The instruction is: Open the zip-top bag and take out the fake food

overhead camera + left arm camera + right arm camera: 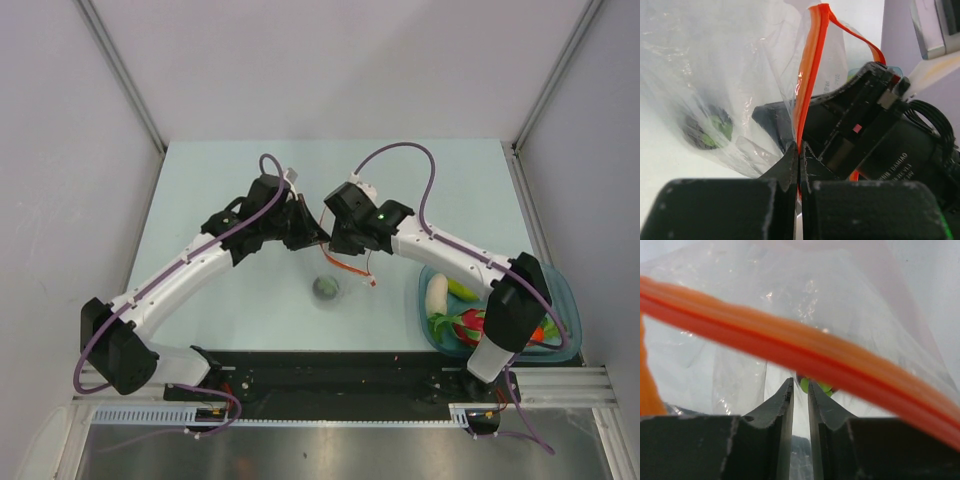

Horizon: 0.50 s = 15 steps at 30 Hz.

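The zip-top bag (338, 272) hangs between my two grippers over the middle of the table, its clear film (700, 65) sagging. My left gripper (800, 147) is shut on the bag's orange zip strip (812, 55). My right gripper (800, 382) faces it at the bag's mouth (325, 238), jaws a narrow gap apart. Its tips reach past the strip (805, 347) into the bag. I cannot tell whether film sits between them. A small dark-green piece of fake food (326, 288) sits low in the bag (710, 131).
A teal oval tray (566, 298) stands at the right near edge, under the right arm's elbow. It holds a white radish (436, 292), a green fruit (462, 290) and a pink-red dragon fruit (468, 325). White walls close in three sides.
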Each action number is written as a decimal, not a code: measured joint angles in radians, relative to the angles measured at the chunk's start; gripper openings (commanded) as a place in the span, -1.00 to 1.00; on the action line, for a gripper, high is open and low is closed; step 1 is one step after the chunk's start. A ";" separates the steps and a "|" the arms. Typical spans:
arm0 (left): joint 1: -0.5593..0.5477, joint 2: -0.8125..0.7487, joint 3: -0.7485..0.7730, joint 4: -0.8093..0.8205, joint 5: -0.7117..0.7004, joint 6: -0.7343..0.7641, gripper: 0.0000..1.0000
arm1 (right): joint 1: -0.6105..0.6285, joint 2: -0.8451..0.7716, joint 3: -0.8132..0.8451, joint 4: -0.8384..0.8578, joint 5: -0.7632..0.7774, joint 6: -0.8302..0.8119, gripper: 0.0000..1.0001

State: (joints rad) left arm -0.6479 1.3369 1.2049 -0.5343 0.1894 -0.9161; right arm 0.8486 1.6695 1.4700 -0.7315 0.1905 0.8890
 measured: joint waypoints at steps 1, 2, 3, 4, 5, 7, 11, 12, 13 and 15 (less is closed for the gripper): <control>0.001 0.000 0.000 -0.003 0.000 0.001 -1.00 | -0.001 0.008 0.000 0.006 0.000 -0.008 -0.55; 0.002 0.000 0.000 -0.003 -0.002 0.002 -1.00 | -0.002 0.014 -0.002 0.011 0.000 -0.016 -0.54; 0.002 0.000 -0.001 -0.003 -0.001 0.008 -1.00 | -0.003 0.018 -0.008 0.017 -0.002 -0.029 -0.54; 0.002 0.000 -0.001 -0.002 0.000 0.011 -1.00 | -0.003 0.019 -0.017 0.024 -0.007 -0.037 -0.53; 0.002 0.000 -0.001 -0.002 -0.002 0.021 -1.00 | -0.001 0.020 -0.032 0.034 -0.014 -0.057 -0.53; 0.002 0.001 -0.001 -0.003 0.002 0.038 -1.00 | 0.004 0.021 -0.056 0.050 -0.021 -0.080 -0.50; -0.002 -0.002 -0.011 -0.005 -0.005 0.077 -1.00 | 0.026 0.031 -0.111 0.091 -0.050 -0.146 -0.44; -0.002 -0.004 -0.019 -0.008 -0.006 0.084 -1.00 | 0.033 0.034 -0.126 0.106 -0.061 -0.164 -0.43; -0.002 -0.006 -0.029 -0.011 -0.011 0.092 -1.00 | 0.039 0.038 -0.138 0.117 -0.074 -0.178 -0.39; -0.001 -0.010 -0.046 -0.021 -0.016 0.105 -1.00 | 0.046 0.053 -0.147 0.130 -0.092 -0.201 -0.32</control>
State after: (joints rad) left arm -0.6491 1.3273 1.1591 -0.5549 0.1738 -0.8116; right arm 0.8948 1.7229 1.3228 -0.6018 0.0990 0.6876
